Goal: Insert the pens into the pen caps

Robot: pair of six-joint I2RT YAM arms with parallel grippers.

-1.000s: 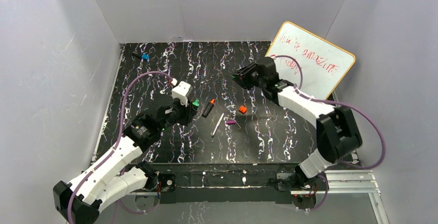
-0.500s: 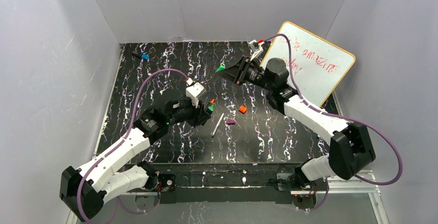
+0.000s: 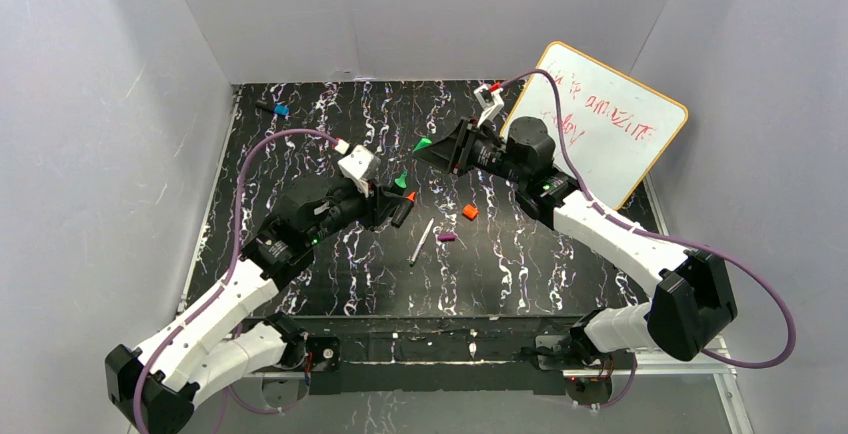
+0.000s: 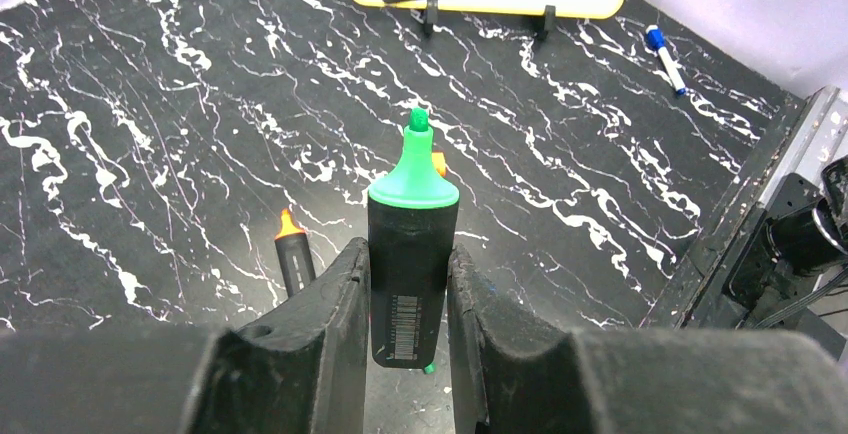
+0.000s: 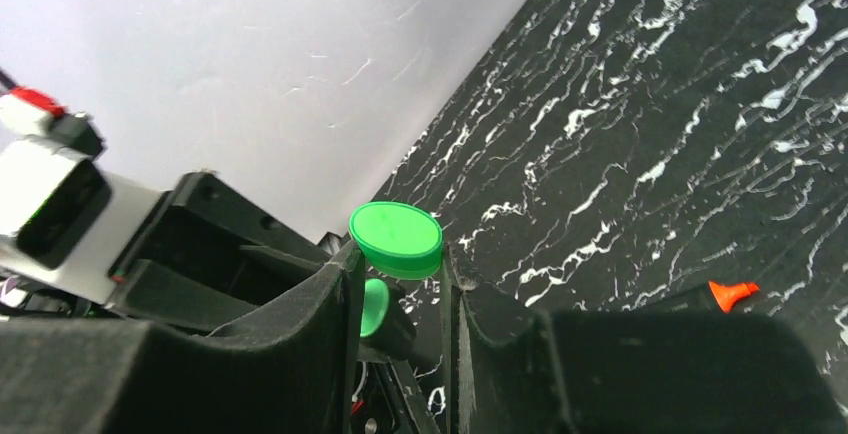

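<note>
1. Left end effector [image 4: 408,259]: closed on the green-tipped marker [image 4: 412,189], both fingers pressed to its black barrel. The marker is held above the tabletop [image 3: 500,279] with its green tip pointing away from the wrist, toward the right arm.
2. Right end effector [image 5: 398,264]: closed on the green cap [image 5: 396,237], which sits pinched at the fingertips. Its closed flat end faces the wrist camera.
3. Cap and marker tip face each other over the middle of the tabletop. They are near but apart, not joined.
4. Orange-tipped marker [image 3: 403,210]: lying on the tabletop just beside the left end effector.
5. White pen [image 3: 422,241]: lying on the tabletop, with the purple cap [image 3: 447,238] just to its right.
6. Orange cap [image 3: 469,212]: on the tabletop, uncapped to any pen, between the two arms.
7. Whiteboard [image 3: 610,119]: leaning at the far right corner.
</note>
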